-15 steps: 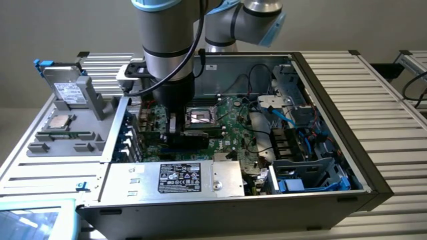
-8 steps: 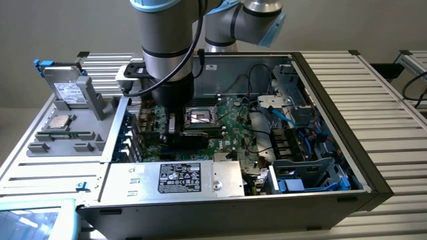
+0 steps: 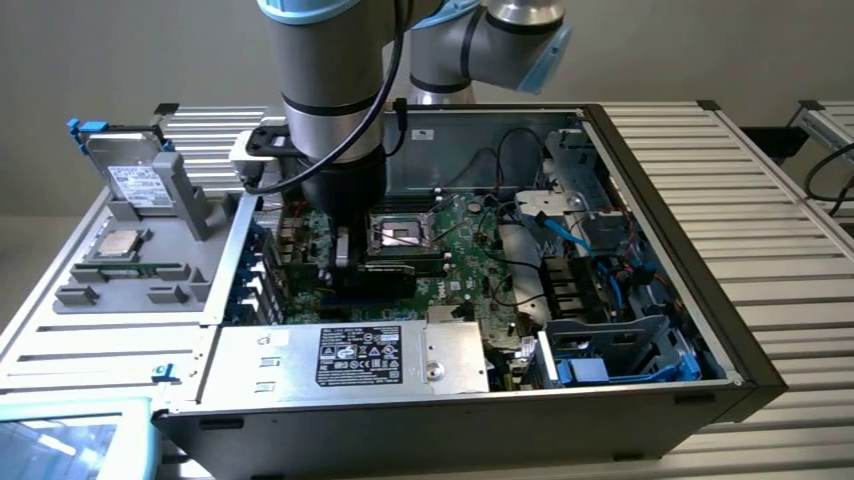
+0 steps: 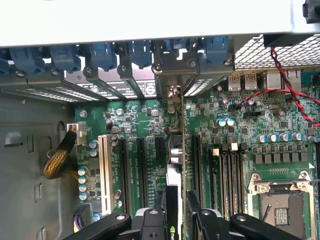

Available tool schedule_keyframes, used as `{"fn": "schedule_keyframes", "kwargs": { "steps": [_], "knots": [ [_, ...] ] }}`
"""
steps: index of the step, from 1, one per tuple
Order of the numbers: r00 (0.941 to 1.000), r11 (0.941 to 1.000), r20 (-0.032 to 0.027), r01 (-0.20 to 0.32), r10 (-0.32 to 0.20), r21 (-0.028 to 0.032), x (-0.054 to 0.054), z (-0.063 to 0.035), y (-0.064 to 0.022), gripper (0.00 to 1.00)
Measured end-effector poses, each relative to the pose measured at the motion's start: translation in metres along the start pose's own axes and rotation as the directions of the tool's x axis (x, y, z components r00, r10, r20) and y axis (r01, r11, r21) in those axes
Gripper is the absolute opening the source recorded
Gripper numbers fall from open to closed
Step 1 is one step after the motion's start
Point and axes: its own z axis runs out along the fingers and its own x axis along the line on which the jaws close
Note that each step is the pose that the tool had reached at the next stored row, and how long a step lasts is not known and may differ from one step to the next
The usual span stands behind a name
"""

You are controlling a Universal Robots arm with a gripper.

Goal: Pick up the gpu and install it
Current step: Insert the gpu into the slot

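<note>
Green everywhere down in the case (image 3: 747,372): the motherboard (image 4: 145,125) is a glossy board studded with little silver-topped capacitors, crossed by long black slots (image 4: 141,170) and one white slot (image 4: 105,170). At its far corner sits the square metal-framed processor socket (image 4: 280,200). Along the case's rear wall runs a row of perforated silver slot covers (image 4: 95,87), each capped by a blue clip (image 4: 102,52).

And there's the gpu (image 4: 173,160), seen edge-on: a thin card with a black block on one face, standing upright over the black slots in the middle of the board, its silver bracket end pointing at the slot covers. Whether its edge touches a slot, I cannot tell.

The claw (image 4: 176,196) is pinching the gpu, one black finger (image 4: 150,220) flat against each face.

Out wide, the arm (image 3: 334,80), a smooth silver-grey tube with pale blue caps, drops straight down into the case, wrist vertical, a black cable (image 3: 395,110) looping beside it. The case rests on a ribbed aluminium table (image 3: 767,170), with a silver labelled power supply (image 3: 354,355) along the case's near edge.
</note>
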Motion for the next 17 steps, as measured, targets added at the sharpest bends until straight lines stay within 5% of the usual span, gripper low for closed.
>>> {"fn": "schedule_keyframes", "kwargs": {
  "steps": [17],
  "knots": [
    [1.0,1.0,0.0001,0.0,0.0,-0.0001,0.0,-0.0016,0.0001,0.27]
  ]
}}
